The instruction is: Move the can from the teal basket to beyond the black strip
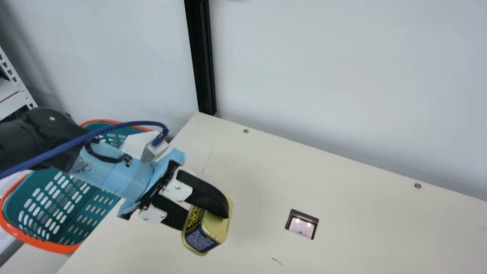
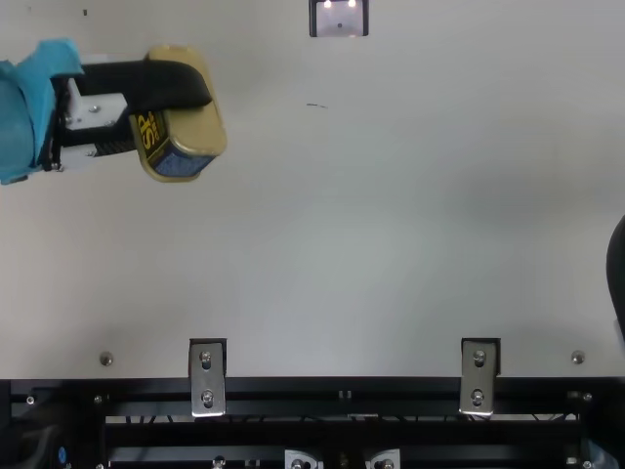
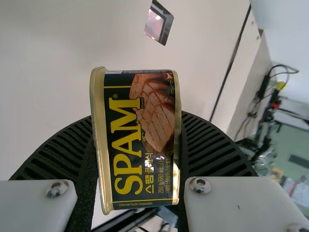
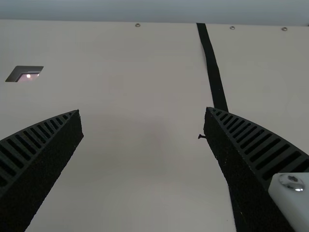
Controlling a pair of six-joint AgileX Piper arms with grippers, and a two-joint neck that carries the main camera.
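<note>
You are holding the rounded-block metal can with gold ends and a dark printed label [image 1: 220, 228] in your left gripper [image 1: 207, 220], and its two black ribbed fingers are pressing on opposite sides, set apart by the can's width. The can is tilting at the lower centre of the main view and sitting at the upper left of the top view, clear of the teal basket. That basket, slotted plastic with a smooth orange rim [image 1: 61, 248], is standing at the lower left of the main view, partly behind your left arm's pale blue wrapping [image 1: 118, 171]. Your right gripper [image 2: 617, 278] is showing as a dark curved edge at the right of the top view; in its wrist view its ribbed, wedge-shaped fingers [image 4: 256, 145] are standing wide apart with nothing between them. The flat, matte black strip [image 4: 212, 67] is running down the right half of that view across the smooth cream table [image 4: 140, 72]. A small dark-framed, glossy panel [image 1: 301, 227] is lying right of the can in the main view.
</note>
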